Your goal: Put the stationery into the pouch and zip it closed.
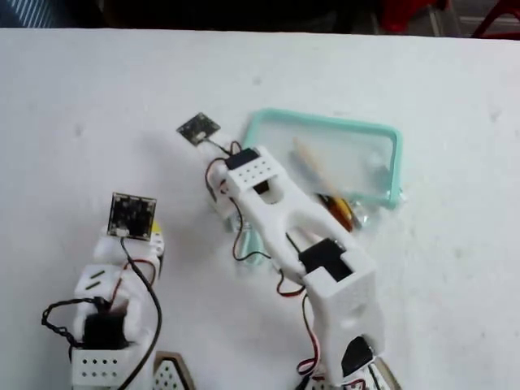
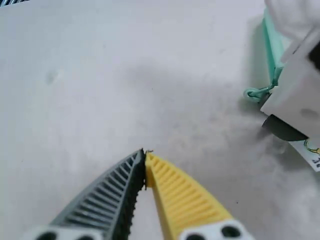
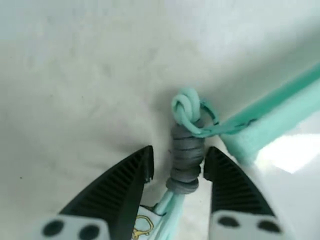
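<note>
A clear pouch with a teal rim (image 1: 325, 119) lies at the table's middle right. Inside it I see a wooden pencil (image 1: 313, 166), and an orange item (image 1: 341, 210) at its near edge. The right arm (image 1: 276, 211) lies over the pouch's left corner. My right gripper (image 3: 177, 155) is open, one finger on each side of the grey zipper pull (image 3: 187, 150) with its teal cord (image 3: 190, 107); a gap shows beside one finger. My left gripper (image 2: 145, 155) is shut on nothing above bare table, left of the pouch corner (image 2: 270, 45) and the cord loop (image 2: 255, 93).
The left arm (image 1: 114, 301) sits at the near left of the white table (image 1: 97, 97). Red and black wires (image 1: 236, 244) loop beside the right arm. The table's far edge runs along the top of the high view, with open surface at left and far right.
</note>
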`<state>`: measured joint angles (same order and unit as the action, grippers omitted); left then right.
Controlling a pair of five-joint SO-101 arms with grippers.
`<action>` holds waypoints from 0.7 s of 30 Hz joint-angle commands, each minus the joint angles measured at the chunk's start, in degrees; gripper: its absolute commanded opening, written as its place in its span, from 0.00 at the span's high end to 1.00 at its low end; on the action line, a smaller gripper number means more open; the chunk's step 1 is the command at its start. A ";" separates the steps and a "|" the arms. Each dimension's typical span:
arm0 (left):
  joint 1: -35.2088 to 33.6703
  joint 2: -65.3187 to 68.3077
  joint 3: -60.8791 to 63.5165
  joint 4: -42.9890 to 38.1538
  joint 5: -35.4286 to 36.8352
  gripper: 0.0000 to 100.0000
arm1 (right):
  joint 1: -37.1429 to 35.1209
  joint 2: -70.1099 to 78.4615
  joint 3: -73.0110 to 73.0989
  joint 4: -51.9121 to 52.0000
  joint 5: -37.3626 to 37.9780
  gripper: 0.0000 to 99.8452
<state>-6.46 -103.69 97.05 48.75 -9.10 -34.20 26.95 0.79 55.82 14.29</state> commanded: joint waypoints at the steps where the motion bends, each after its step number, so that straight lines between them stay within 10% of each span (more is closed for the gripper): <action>1: 0.75 -0.66 -1.93 -1.32 -0.44 0.97 | 0.13 -0.48 -2.46 -0.31 -0.62 0.93; 21: 0.75 -0.66 -1.32 -1.58 -0.44 0.97 | 7.08 -29.32 -2.73 5.14 -0.09 0.98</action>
<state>-6.46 -103.69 97.05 48.75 -9.10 -29.89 8.13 0.79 60.66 14.29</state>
